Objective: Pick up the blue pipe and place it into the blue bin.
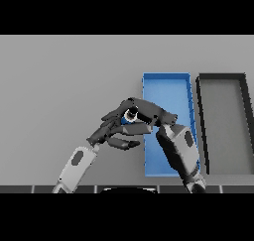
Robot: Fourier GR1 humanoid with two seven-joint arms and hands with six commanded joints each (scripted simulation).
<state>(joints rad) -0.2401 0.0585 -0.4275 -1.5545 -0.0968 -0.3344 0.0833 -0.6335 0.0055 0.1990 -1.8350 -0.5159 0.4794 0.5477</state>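
The blue pipe [130, 116] is a short tube with a pale end facing me, held just left of the blue bin [168, 86]. My right hand [151, 113] reaches left from the lower right, across the bin's left wall, with its fingers and thumb curled round the pipe. My left hand [110, 131] comes in from the lower left and sits right beside the pipe, its fingers relaxed and spread; whether they touch the pipe I cannot tell. My right forearm hides the bin's near right part.
A black bin [202, 126] with a grey floor stands directly right of the blue bin, their walls almost touching. Grey table [59, 86] stretches to the left and behind.
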